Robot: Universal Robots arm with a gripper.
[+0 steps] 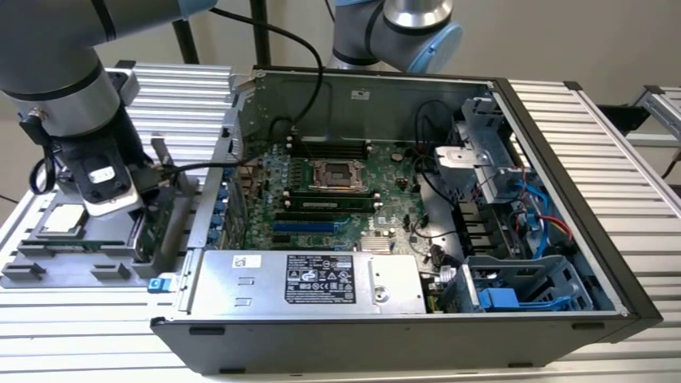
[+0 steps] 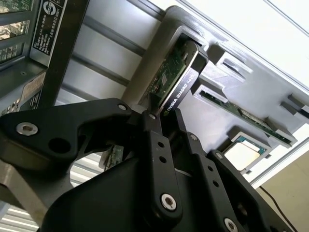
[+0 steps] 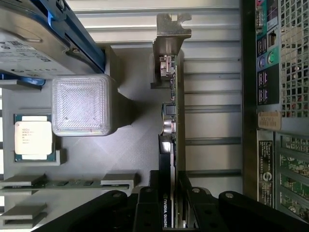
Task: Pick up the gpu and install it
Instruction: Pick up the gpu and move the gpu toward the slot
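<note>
Grey tray (image 3: 135, 145), one gpu (image 3: 179, 121) on edge, one pincer (image 3: 168, 193) clamping it

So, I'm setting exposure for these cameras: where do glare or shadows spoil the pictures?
First wrist view: the ribbed translucent pale grey block shows clearly, shadowing the grey tray toward the green-and-black gpu. Second wrist view: the backdrop beyond that tray is washed white. Exterior view: evenly lit, the open black computer case slightly dim inside.

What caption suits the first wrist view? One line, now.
Gripper closed on the gpu, which stands on edge in the gray tray beside the computer case.
</note>
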